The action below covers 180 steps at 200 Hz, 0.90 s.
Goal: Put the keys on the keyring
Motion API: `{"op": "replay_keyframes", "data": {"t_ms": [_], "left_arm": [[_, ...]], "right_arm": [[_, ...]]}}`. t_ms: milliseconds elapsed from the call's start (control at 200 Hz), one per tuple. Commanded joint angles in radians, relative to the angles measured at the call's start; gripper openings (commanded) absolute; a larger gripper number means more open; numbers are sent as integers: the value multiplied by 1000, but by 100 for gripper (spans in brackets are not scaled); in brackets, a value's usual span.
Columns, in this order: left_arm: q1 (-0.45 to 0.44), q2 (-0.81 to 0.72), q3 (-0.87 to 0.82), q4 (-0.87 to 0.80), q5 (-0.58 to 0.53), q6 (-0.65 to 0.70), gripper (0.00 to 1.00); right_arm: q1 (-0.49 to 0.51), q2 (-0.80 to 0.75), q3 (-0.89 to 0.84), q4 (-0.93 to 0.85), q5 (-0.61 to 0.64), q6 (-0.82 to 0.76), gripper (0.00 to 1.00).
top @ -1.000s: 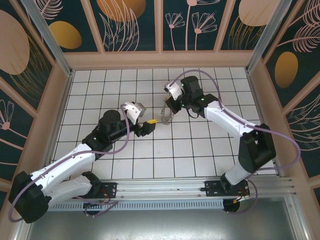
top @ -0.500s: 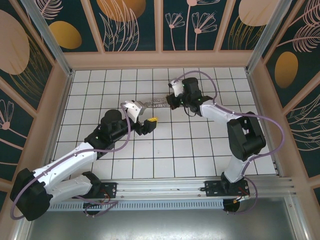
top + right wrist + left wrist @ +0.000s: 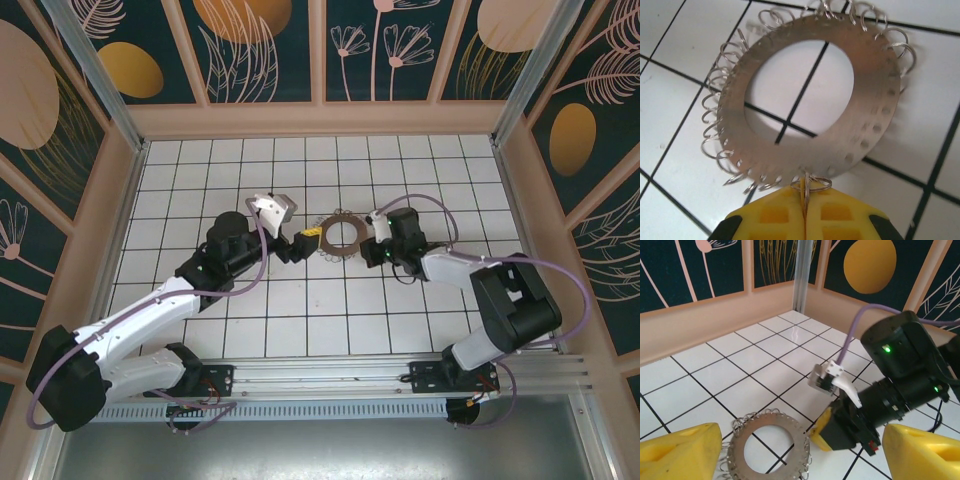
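Brown metal, the keyring (image 3: 340, 217) now lies flat on the white tiles of the desk (image 3: 300, 300). A second ago the right hand held it up on edge, off the tiles and farther back. That right hand (image 3: 368, 245) has since come lower and nearer, and sits at the ring's right rim. Seen from its wrist, its yellow fingers (image 3: 770, 215) are pressed together on one of the silvery wire loops (image 3: 810, 184) at the ring's near edge, so it has hold of the keyring by that loop. The left hand (image 3: 303, 241) has barely moved and stands just beside the ring's left rim. Its own fingers (image 3: 682, 450) are spread wider than before and grip nothing. The ring lies on the tiles between the two hands.
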Motion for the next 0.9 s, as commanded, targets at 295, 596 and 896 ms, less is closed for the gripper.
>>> {"op": "replay_keyframes", "data": {"t_ms": [295,596,896], "left_arm": [[-1,20,48,43,-98,-54,97],[148,-6,-90,-9,-361,-281,99],[212,-119,-266,52,-784,-264,99]], "right_arm": [[-47,-259,-111,41,96,84,38],[-105,-517,-172,155,254,52,99],[-329,-588,-324,432,382,84,99]]}}
